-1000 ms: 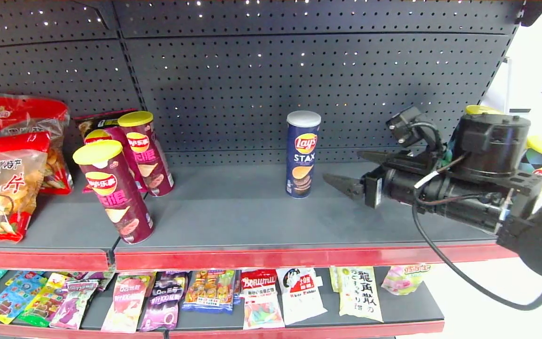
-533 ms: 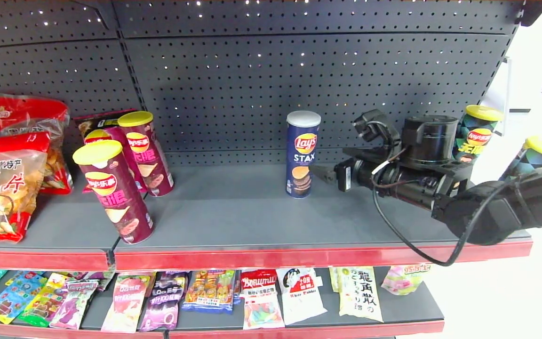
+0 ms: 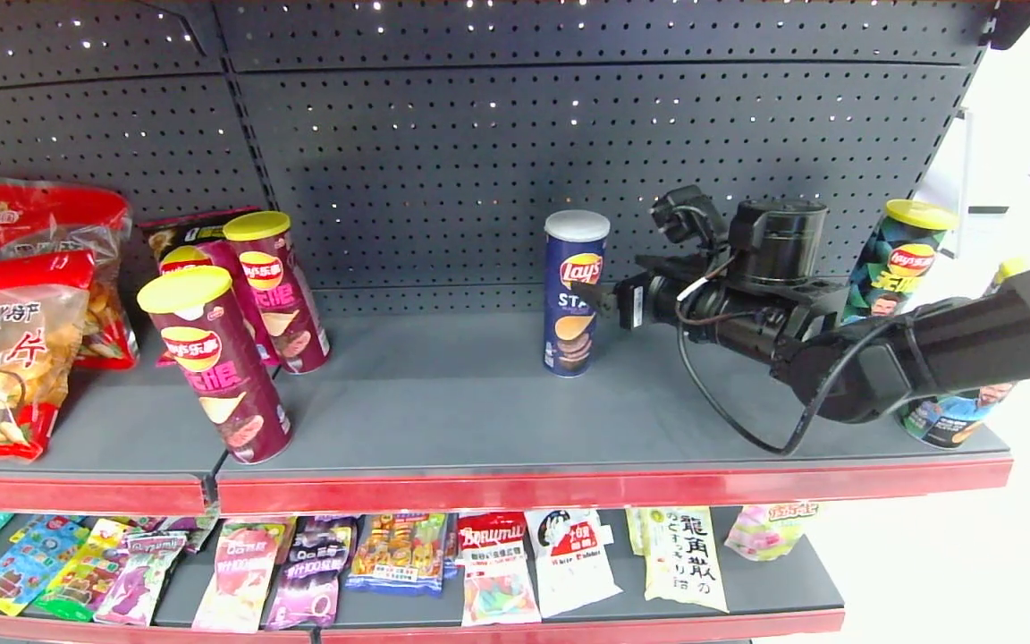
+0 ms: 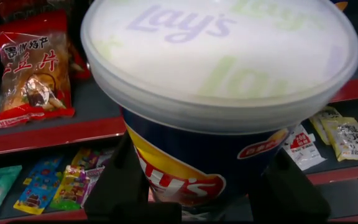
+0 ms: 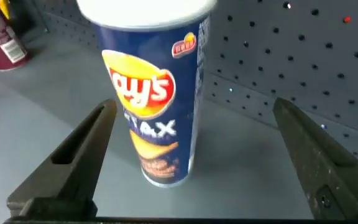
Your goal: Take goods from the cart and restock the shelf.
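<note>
Past the right gripper's (image 3: 588, 295) fingertips, well apart, stand maroon cylindrical chip cans with yellow lids (image 3: 215, 367) and red plastic snack bags (image 3: 10, 349). Behind its wrist is a teal chip can with a yellow lid (image 3: 901, 255).

In the head view one finger overlaps the dark blue cardboard chip can with a white plastic lid (image 3: 574, 259), so we cannot tell contact. The right wrist view shows the fingers spread wide, with the can upright on the grey metal shelf (image 3: 443, 411) between them and gaps on either side.

The left gripper (image 4: 207, 202) pinches a second blue chip can with a translucent lid (image 4: 219, 56).
</note>
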Robot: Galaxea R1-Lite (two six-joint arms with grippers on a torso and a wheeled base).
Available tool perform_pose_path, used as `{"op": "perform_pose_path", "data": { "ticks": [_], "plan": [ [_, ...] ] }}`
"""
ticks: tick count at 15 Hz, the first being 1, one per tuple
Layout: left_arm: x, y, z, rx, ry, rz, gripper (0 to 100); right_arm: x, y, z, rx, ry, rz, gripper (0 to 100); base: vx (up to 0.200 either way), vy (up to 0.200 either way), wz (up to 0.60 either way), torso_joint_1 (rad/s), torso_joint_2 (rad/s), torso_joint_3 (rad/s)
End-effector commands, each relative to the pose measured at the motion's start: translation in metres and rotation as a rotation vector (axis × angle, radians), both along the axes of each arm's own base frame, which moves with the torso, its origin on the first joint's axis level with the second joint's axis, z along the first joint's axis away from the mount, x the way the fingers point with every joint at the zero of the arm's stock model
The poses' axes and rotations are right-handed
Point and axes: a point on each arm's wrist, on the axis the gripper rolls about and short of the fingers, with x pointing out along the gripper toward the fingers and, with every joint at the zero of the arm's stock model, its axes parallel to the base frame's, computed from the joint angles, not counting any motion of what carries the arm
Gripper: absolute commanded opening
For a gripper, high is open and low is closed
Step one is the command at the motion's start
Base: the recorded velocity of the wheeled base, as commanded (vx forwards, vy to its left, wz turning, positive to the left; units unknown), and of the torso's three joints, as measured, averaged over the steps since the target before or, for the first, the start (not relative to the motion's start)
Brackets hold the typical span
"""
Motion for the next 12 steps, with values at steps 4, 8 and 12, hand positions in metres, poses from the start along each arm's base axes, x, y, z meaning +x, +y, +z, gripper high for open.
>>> {"op": "perform_pose_path", "data": {
  "ticks": [4,8,12],
  "plan": [
    [0.000,0.000,0.000,0.000,-0.001,0.005,0,0.007,0.016,-0.004,0.009,-0.005,0.028,100,0.000,0.000,0.00,0.000,0.00,0.000],
    [-0.001,0.000,-0.002,0.000,0.000,0.007,0,0.020,0.027,-0.002,0.024,-0.033,0.031,100,0.000,0.000,0.00,0.000,0.00,0.000],
    [-0.002,0.000,-0.002,0.001,-0.007,0.020,0,0.025,0.039,-0.004,0.031,-0.046,0.048,100,0.000,0.000,0.00,0.000,0.00,0.000]
  ]
}}
